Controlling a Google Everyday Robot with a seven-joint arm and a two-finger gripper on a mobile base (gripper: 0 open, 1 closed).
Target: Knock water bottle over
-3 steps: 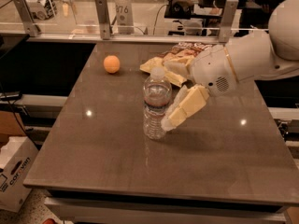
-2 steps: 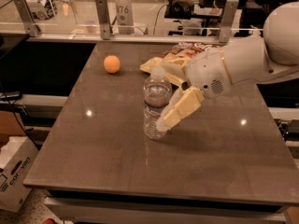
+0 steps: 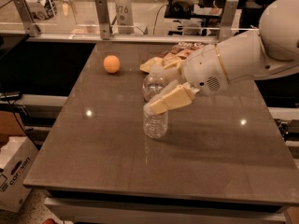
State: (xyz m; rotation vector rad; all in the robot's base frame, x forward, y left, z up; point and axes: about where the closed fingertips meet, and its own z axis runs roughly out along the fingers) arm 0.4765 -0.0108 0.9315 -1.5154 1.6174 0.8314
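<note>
The water bottle (image 3: pixel 154 115), clear and ribbed, stands upright near the middle of the dark table (image 3: pixel 93 143). Its cap shows above my gripper's front finger. My gripper (image 3: pixel 148 88) reaches in from the right on a white arm (image 3: pixel 233 59). Its cream fingers are spread on either side of the bottle's upper half. The front finger (image 3: pixel 170 99) lies across the bottle at its middle. The rear finger (image 3: pixel 156 64) shows behind the bottle's top. The gripper is closing around the bottle.
An orange ball (image 3: pixel 111 63) lies at the back left of the table. A snack bag (image 3: pixel 183 50) lies at the back, behind the gripper. A railing with a glass panel (image 3: pixel 103 13) runs along the far edge. A cardboard box (image 3: pixel 14 176) sits on the floor at left.
The arm and gripper have shifted a little to the left, with the front finger now further across the bottle. The bottle still stands upright in about the same place.
</note>
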